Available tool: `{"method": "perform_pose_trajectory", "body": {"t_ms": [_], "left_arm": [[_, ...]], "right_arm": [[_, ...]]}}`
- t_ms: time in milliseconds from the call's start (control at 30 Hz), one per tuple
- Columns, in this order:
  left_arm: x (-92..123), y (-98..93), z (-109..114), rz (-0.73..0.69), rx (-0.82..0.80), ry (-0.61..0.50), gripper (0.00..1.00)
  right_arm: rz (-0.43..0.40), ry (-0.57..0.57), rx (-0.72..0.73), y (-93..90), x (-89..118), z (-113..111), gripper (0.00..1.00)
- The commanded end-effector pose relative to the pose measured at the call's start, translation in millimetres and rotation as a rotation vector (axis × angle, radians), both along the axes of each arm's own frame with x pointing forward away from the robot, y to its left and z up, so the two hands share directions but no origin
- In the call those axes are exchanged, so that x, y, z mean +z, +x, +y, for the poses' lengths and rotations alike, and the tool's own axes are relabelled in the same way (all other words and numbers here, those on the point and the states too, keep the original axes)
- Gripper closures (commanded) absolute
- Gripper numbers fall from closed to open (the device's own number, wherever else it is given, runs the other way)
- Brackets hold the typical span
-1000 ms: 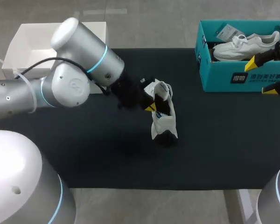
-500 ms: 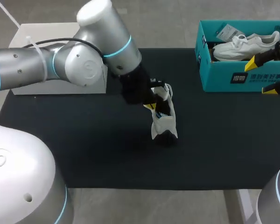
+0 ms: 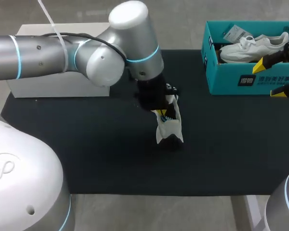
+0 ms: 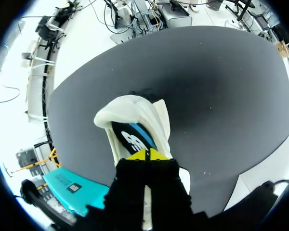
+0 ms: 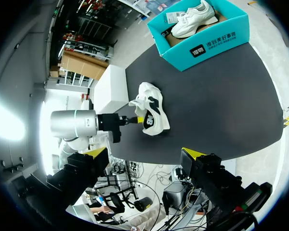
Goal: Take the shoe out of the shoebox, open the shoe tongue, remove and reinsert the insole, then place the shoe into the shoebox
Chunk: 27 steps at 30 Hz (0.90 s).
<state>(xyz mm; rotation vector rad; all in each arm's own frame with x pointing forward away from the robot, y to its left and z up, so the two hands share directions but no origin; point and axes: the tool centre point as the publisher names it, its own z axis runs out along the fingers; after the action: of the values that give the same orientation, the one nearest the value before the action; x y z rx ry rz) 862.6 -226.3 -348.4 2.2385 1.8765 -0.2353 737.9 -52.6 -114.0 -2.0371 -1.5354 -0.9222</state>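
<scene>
Item 1. Black fabric table mat (image 3: 96, 154): is covering the work surface and giving the shoe a flat, non-slip bed.

Item 2. White low-top sports shoe with dark side panel (image 3: 169, 129): is sitting out of the box at mid-mat, mouth upward, so the inside can be reached from above.

Item 3. Left gripper (image 3: 160, 114): is dipping into the shoe's mouth, yellow tips drawn together over the black insole with blue and white print (image 4: 132, 137). Whether the insole is caught between them cannot be told. Judged step: insole removal.

Item 4. Right gripper (image 3: 272, 78): is hanging at the front of the box, fingers wide apart, holding nothing; apparently parked clear.

Item 5. Teal cardboard shoebox (image 3: 231, 82): is standing open at the mat's far right corner and housing a second white shoe (image 3: 250, 48).

Item 6. White rectangular box (image 3: 58, 86): is sitting at the far left edge.
</scene>
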Motion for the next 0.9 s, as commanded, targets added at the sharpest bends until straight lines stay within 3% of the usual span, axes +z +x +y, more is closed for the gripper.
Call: {"method": "perform_pose_trajectory", "body": {"t_ms": [33, 600, 667, 900], "left_arm": [[-5.9, 3.3, -6.3, 0.001, 0.007, 0.018, 1.00], [-41.1, -19.8, -1.2, 0.094, 0.073, 0.099, 1.00], [-39.7, -20.5, -1.8, 0.092, 0.072, 0.097, 1.00], [-4.6, -19.6, -5.7, 0.079, 0.082, 0.062, 1.00]], "right_arm": [[0.003, -0.002, 0.000, 1.5, -0.3, 1.2, 0.00], [0.003, -0.002, 0.000, 1.5, -0.3, 1.2, 0.00], [0.003, -0.002, 0.000, 1.5, -0.3, 1.2, 0.00], [0.003, -0.002, 0.000, 1.5, -0.3, 1.2, 0.00]]}}
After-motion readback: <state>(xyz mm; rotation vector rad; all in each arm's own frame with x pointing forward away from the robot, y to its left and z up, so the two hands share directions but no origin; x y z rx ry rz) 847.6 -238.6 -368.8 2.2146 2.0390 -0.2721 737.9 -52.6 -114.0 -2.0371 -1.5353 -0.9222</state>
